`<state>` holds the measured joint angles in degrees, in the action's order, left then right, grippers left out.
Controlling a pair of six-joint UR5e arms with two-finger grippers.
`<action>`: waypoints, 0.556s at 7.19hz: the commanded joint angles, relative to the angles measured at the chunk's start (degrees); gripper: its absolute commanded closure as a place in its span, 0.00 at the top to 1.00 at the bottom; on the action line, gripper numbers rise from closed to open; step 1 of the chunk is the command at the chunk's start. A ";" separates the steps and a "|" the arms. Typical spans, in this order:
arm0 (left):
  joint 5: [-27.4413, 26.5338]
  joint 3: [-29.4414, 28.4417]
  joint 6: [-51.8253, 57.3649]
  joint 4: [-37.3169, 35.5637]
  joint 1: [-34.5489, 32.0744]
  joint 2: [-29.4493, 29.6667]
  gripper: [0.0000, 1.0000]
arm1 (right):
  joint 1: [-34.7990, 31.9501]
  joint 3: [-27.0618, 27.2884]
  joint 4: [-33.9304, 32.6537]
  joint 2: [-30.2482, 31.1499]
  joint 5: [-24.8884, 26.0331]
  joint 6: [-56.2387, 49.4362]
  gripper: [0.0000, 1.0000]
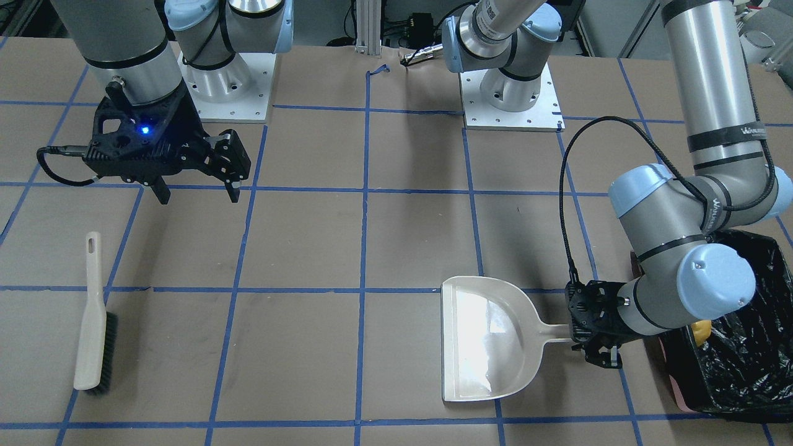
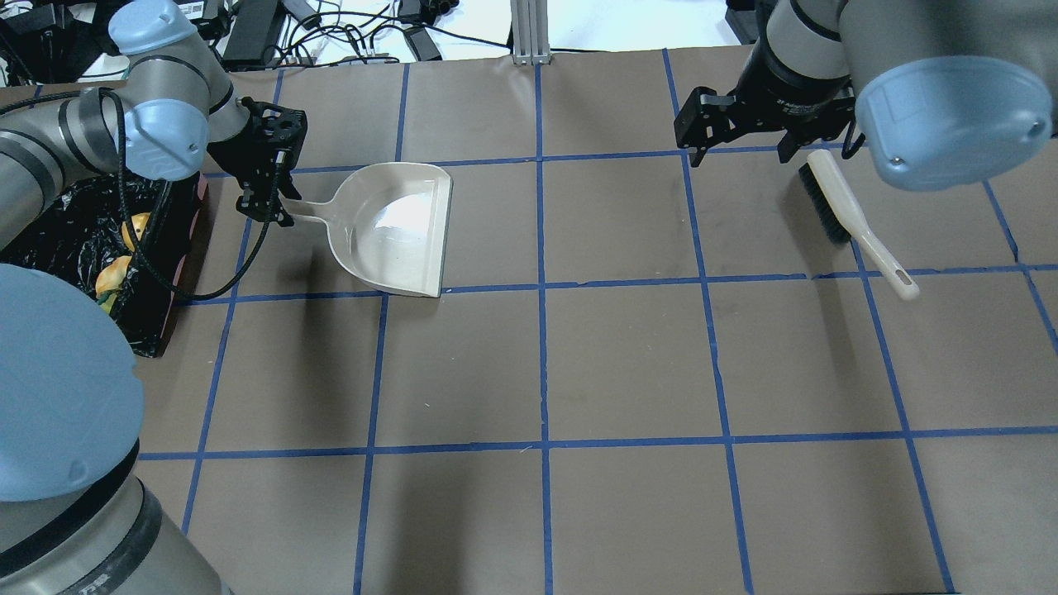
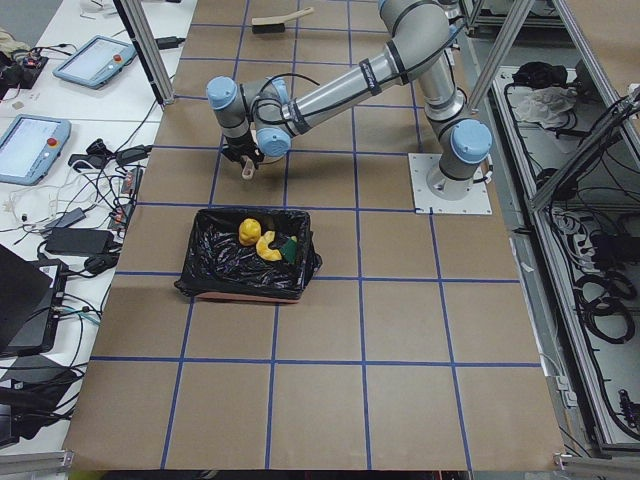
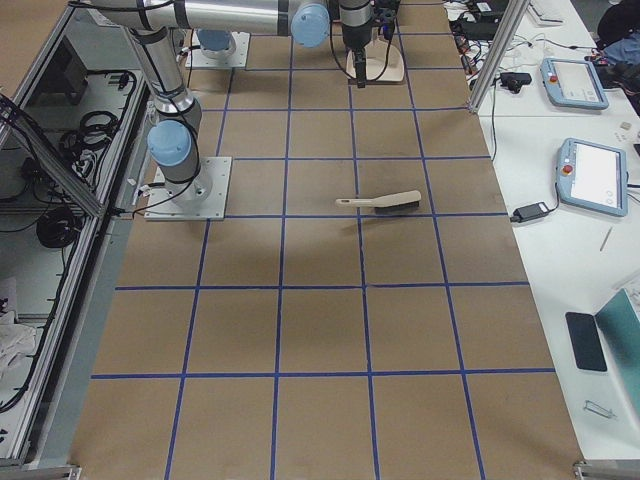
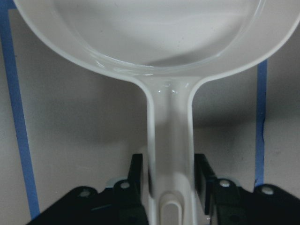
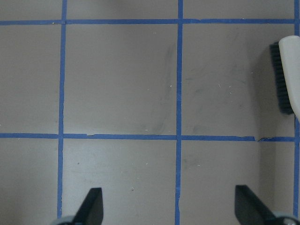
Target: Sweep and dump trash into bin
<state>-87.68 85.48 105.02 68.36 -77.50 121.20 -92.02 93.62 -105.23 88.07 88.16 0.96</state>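
Observation:
The bin (image 3: 245, 285), lined with black plastic, holds the trash: a yellow sponge block (image 3: 248, 231) and a golden-brown piece (image 3: 270, 245) beside a green patch. Yellow bits also show in the bin in the overhead view (image 2: 136, 227). I cannot make out the pale slice. My left gripper (image 1: 600, 358) is opening around the handle of the beige dustpan (image 1: 489, 347), which lies flat and empty on the table next to the bin (image 1: 737, 371). In the left wrist view the fingers (image 5: 136, 180) are on either side of the handle. My right gripper (image 1: 198, 197) is open and empty above the table.
A beige hand brush (image 1: 93, 322) with dark bristles lies on the table near my right gripper; it shows at the right edge of the right wrist view (image 6: 286, 75). Blue tape lines grid the brown table. The arm bases stand at the table's robot side.

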 commanded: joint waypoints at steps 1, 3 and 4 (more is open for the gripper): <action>-0.73 -0.75 -0.69 0.19 -0.02 -1.31 0.75 | 0.00 -0.02 -0.15 0.00 0.00 0.00 1.00; -0.83 -1.19 -2.44 3.51 -0.19 -5.08 0.74 | 0.00 -0.02 -0.07 0.00 0.00 0.00 1.00; -0.39 -1.63 -5.41 5.88 -0.28 -7.62 0.74 | 0.00 -0.02 -0.15 0.00 0.00 0.00 1.00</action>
<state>-88.38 84.28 102.35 71.57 -77.68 116.42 -92.02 93.60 -105.34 88.07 88.15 0.97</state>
